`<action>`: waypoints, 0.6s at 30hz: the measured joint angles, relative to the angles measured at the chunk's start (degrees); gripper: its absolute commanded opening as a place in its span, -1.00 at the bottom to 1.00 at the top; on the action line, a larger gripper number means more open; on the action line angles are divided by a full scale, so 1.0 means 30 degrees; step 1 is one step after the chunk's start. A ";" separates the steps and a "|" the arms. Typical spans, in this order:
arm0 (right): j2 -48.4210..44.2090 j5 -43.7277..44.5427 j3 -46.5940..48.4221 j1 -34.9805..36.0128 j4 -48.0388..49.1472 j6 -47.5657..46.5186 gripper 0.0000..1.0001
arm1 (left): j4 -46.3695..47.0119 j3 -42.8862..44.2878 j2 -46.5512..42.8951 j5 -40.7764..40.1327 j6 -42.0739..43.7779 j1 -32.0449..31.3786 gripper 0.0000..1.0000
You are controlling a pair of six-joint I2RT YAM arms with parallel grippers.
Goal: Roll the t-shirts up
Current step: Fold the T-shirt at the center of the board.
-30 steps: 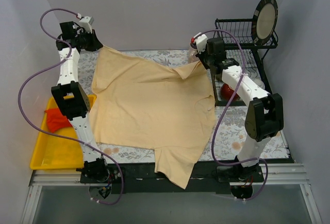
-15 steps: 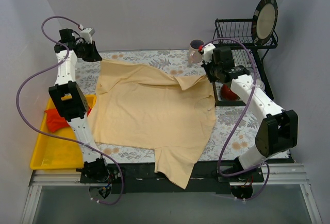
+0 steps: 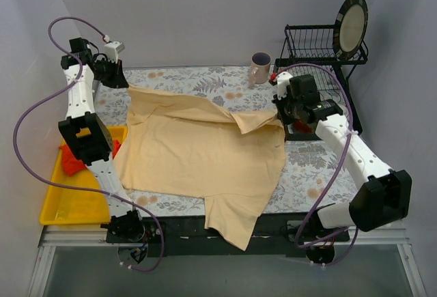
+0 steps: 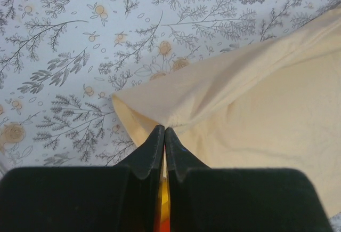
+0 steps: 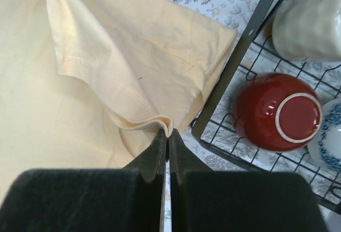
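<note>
A plain pale beige t-shirt [image 3: 198, 153] lies spread on the flowered table, its near end hanging over the front edge. My left gripper [image 3: 125, 84] is shut on the shirt's far left corner, pinched cloth showing at its tips in the left wrist view [image 4: 164, 129]. My right gripper [image 3: 278, 116] is shut on the far right edge, where a fold of hem sits between the tips [image 5: 168, 132]. The far edge of the t-shirt [image 5: 133, 66] is folded over towards me between the two grippers.
A black dish rack [image 3: 321, 58] stands at the back right with a plate [image 3: 353, 24]; a red bowl [image 5: 277, 112] and pale cups sit in it close to my right gripper. A mug [image 3: 259, 68] stands behind. A yellow tray [image 3: 61, 194] with red cloth lies left.
Both grippers have pulled the shirt's far edge towards me and down, folding it over. The right arm swung outward; the mug behind it now shows.
</note>
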 measured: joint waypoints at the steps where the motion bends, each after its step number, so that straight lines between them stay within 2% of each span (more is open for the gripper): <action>1: -0.0262 -0.0197 -0.0291 0.0000 -0.0160 0.0102 -0.97 | -0.0299 -0.0080 -0.0182 -0.0219 0.0503 0.0036 -1.00; 8: -0.0889 -0.1588 -0.1501 0.0000 -0.0867 0.0386 -0.97 | -0.1450 -0.0656 -0.0503 -0.2018 0.2987 0.0219 -1.00; 18: -0.1290 -0.2696 -0.2339 0.0015 -0.1559 0.0262 -0.97 | -0.1698 -0.3570 -0.0889 -0.3577 0.4291 0.0248 -1.00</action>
